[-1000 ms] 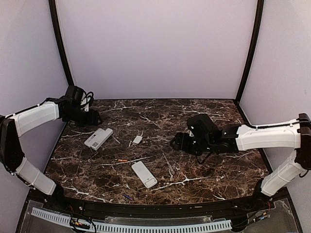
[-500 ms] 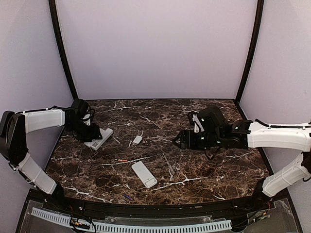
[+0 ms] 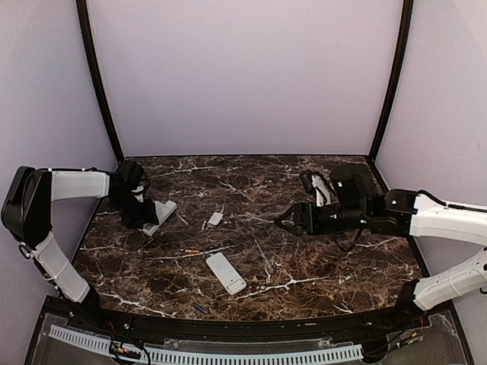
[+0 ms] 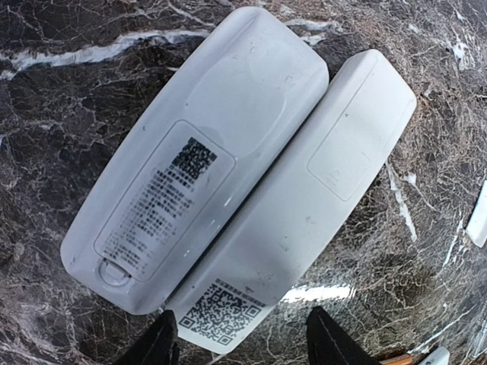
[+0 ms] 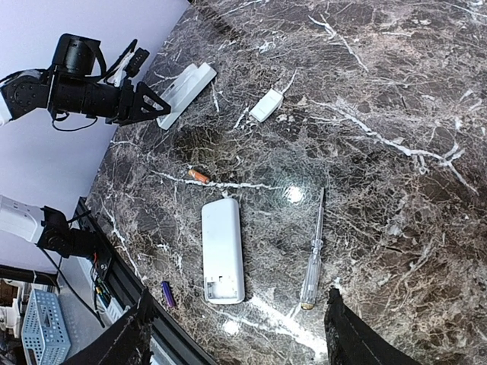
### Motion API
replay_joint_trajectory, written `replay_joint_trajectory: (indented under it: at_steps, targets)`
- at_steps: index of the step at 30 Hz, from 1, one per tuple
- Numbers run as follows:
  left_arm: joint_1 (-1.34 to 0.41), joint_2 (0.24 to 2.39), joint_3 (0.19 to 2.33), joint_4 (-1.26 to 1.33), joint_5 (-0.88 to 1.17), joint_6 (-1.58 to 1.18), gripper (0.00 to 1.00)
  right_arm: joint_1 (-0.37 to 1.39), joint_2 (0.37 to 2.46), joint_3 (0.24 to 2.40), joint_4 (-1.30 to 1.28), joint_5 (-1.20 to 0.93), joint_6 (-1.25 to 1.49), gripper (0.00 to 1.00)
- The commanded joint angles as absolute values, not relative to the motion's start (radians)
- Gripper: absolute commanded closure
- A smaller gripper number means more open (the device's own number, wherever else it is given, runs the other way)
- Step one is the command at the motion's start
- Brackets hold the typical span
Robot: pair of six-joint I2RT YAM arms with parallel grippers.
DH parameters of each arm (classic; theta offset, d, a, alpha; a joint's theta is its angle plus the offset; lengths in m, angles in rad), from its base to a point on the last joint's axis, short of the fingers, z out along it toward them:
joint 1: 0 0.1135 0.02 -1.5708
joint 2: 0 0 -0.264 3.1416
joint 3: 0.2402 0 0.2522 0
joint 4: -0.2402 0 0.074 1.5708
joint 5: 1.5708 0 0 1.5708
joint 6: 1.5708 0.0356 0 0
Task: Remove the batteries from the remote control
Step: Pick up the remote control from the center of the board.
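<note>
Two white remotes [image 4: 198,152] [image 4: 304,205] lie back-up, side by side, at the table's left [image 3: 158,213]. My left gripper [image 4: 243,346] hovers open just over them, its fingertips either side of the right-hand remote's QR-code end, with gaps on both sides. A third remote [image 5: 222,251] lies front centre [image 3: 226,273], its battery bay uncovered and empty. An orange battery [image 5: 198,176] rests left of it and a purple battery [image 5: 167,293] lies near the front edge. My right gripper [image 3: 285,223] hangs open above the table's middle right, holding nothing.
A small white cover [image 5: 265,105] lies behind the middle of the table. A clear-handled screwdriver [image 5: 312,258] lies right of the front remote. Purple walls close in the back and sides; the table's front edge [image 5: 122,251] drops to a cable tray.
My left arm came forward from the back left corner and lowered over the pair of remotes, its jaws narrowing a little. My right gripper rose a little.
</note>
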State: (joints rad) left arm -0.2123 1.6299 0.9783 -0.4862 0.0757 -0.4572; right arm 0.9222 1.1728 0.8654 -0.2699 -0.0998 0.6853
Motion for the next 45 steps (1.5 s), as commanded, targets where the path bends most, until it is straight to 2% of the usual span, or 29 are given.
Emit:
replay_joint_trajectory:
  at_steps: [1,16,27,33,39,45]
  targets:
    - [-0.218,1.653,1.000,-0.539,0.059,-0.438,0.43,0.918,1.143,0.815,-0.211,-0.112,0.717,0.25]
    - [-0.232,1.712,1.034,-0.520,0.042,-0.393,0.43,0.919,1.108,0.810,-0.244,-0.110,0.700,0.24]
    - [-0.344,1.732,1.045,-0.562,-0.099,-0.447,0.46,0.918,1.105,0.783,-0.222,-0.207,0.637,0.25]
    - [-0.375,1.766,1.062,-0.570,-0.114,-0.490,0.50,0.918,1.151,0.858,-0.291,-0.205,0.571,0.25]
    - [-0.382,1.766,1.049,-0.575,-0.113,-0.495,0.62,0.919,1.169,0.886,-0.302,-0.198,0.631,0.25]
    - [-0.382,1.763,1.023,-0.552,-0.105,-0.444,0.74,0.919,1.143,0.873,-0.311,-0.094,0.676,0.25]
